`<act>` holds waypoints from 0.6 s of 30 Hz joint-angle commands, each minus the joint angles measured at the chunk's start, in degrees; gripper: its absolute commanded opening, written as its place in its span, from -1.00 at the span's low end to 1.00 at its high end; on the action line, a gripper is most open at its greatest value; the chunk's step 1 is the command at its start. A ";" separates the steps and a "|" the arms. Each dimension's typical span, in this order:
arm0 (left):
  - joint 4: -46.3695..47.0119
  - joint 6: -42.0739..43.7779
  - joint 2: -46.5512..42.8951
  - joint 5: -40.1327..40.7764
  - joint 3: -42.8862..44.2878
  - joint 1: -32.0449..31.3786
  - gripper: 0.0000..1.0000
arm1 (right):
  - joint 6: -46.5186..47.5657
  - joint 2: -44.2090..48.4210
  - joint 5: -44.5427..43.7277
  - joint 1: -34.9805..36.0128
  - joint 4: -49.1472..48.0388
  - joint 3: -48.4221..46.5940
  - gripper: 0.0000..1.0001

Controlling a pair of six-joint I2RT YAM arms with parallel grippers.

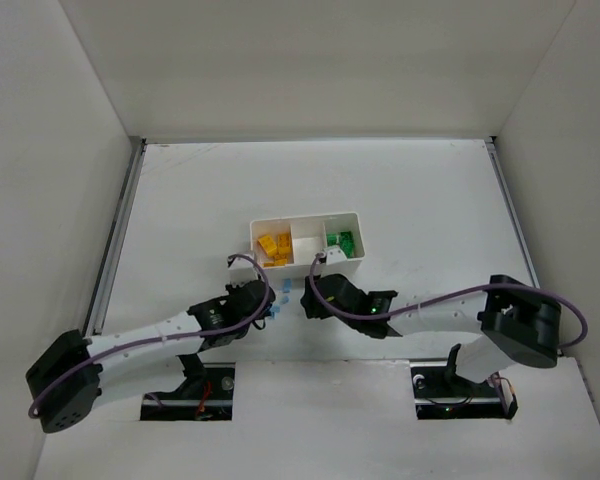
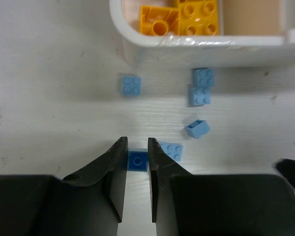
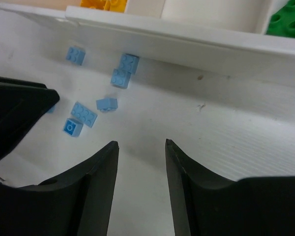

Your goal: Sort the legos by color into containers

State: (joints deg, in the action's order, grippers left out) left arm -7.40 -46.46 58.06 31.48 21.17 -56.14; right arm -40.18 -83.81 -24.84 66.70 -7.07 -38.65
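Note:
The white tray point(image 1: 255, 232) has three containers: yellow legos point(image 1: 273, 246) in the left one, green legos point(image 1: 341, 242) in the right one, and a bare middle one. Several light blue legos point(image 2: 200, 96) lie loose on the table in front of the tray. My left gripper point(image 2: 137, 143) is shut on one blue lego point(image 2: 137, 160), which rests on the table between its fingertips. Another blue lego point(image 2: 171, 150) lies just right of its right finger. My right gripper point(image 3: 141, 143) stands open and empty over bare table, right of the blue legos point(image 3: 83, 114) and short of the tray wall point(image 3: 187, 46).
White walls enclose the table on three sides. The two grippers face each other closely in front of the tray, with my left gripper point(image 1: 270, 308) just left of my right gripper point(image 1: 308, 300). Purple cables loop over both wrists.

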 commanded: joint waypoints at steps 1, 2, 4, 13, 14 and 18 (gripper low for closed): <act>-4.80 0.05 -8.55 0.59 1.33 0.72 -0.78 | 0.37 -3.45 1.99 1.63 -4.53 -4.49 0.02; -6.21 0.05 -10.67 0.68 1.94 0.99 -0.78 | 0.80 -4.51 2.08 1.90 -4.70 -5.28 0.06; -8.24 0.31 -14.10 0.77 3.17 1.43 -0.78 | 2.21 -6.79 2.16 2.25 -5.67 -6.69 0.16; -7.29 4.00 -17.81 0.16 8.45 5.12 -0.76 | 4.94 -16.29 1.99 2.69 -6.47 -12.58 0.18; -6.58 4.27 -17.64 -0.63 9.06 5.56 -0.75 | 4.94 -16.82 1.81 2.69 -6.20 -12.93 0.17; -3.33 6.11 -16.23 -4.32 11.17 8.01 -0.75 | 4.77 -18.84 1.55 2.43 -6.46 -13.90 0.04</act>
State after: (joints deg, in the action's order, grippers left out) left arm -14.15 -42.89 41.28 29.63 28.93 -49.65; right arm -35.97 -101.80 -22.90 69.04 -10.81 -50.06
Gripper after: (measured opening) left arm 0.167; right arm 0.532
